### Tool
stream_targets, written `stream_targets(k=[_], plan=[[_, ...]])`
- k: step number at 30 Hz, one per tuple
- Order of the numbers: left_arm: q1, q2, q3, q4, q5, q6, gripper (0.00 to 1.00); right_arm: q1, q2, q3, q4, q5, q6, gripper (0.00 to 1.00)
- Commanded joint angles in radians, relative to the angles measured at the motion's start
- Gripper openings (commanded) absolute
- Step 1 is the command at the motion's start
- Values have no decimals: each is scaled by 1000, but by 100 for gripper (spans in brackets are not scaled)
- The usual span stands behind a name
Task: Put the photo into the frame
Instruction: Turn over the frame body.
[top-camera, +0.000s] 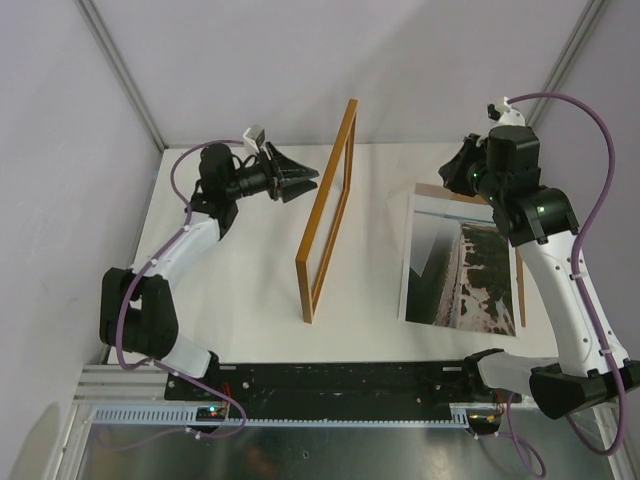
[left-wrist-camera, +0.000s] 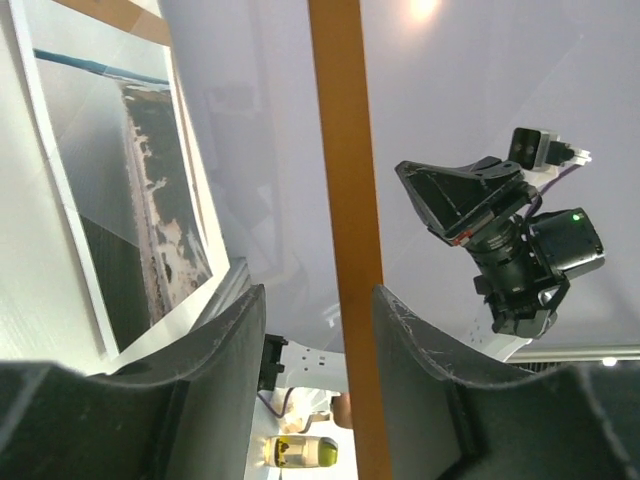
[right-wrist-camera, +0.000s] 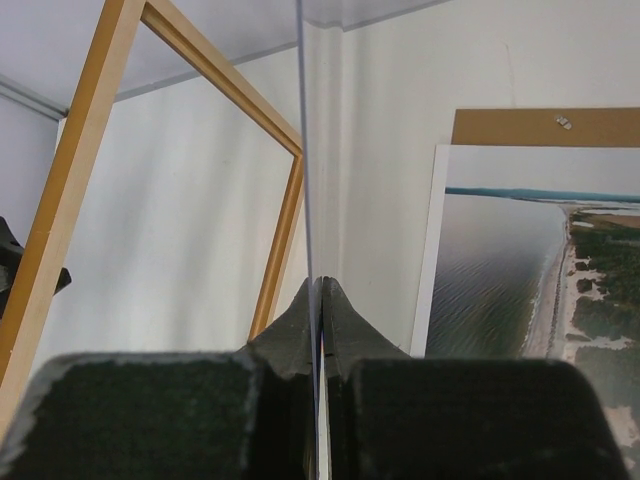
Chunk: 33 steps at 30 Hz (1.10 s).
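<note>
The frame (top-camera: 303, 290) stood upright on one long edge near the middle of the white table (top-camera: 250, 300). Its rails were light orange-brown in every view.

The left gripper (top-camera: 312, 178) was just beside the frame on the left arm's side, at the far half of the frame. In the left wrist view its fingers (left-wrist-camera: 225, 350) stood apart with one frame rail (left-wrist-camera: 345, 250) running up between them. A clear gap showed between the rail and one finger. Contact at the other finger could not be determined.

The photo (top-camera: 460, 270) lay flat on the table on the right arm's side of the frame, apart from it and outside it. Its picture side faced up, showing grey water, a pale shoreline and dark green land inside a white border. It rested on a brown backing board (right-wrist-camera: 545, 127), which stuck out past the photo's far edge. A small metal fitting (right-wrist-camera: 565, 122) sat on that exposed strip.

The right gripper (top-camera: 450, 172) hung over the far end of the photo, well apart from the frame. In the right wrist view its fingers (right-wrist-camera: 285, 330) were pressed together on a thin clear sheet (right-wrist-camera: 303, 150), seen edge-on as a pale line rising from the fingertips.

A green light (top-camera: 540, 210) showed on the right arm. No lettering on any item was large enough to read.
</note>
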<state>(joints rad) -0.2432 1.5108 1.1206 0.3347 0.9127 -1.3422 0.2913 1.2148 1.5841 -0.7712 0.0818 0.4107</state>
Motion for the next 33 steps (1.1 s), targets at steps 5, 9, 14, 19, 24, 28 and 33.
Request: stream_targets(k=[5,9,14,19,24,28,33], plan=[[12,-44,98,-111,46,145,57,50,25,24,75,19,6,0],[11,-53,140,-183,33,212,61,77,37,36,74,31,7,0],[11,-54,181,-257,4,283,63,100,44,49,66,48,8,0],[11,-35,268,-443,-48,438,65,120,52,58,58,58,7,0],[-3,-4,381,-629,-134,593,67,155,70,72,56,73,13,0],[-34,29,475,-747,-215,703,70,188,92,88,60,80,21,0],[-87,85,620,-913,-410,871,73,221,115,106,61,94,25,0]])
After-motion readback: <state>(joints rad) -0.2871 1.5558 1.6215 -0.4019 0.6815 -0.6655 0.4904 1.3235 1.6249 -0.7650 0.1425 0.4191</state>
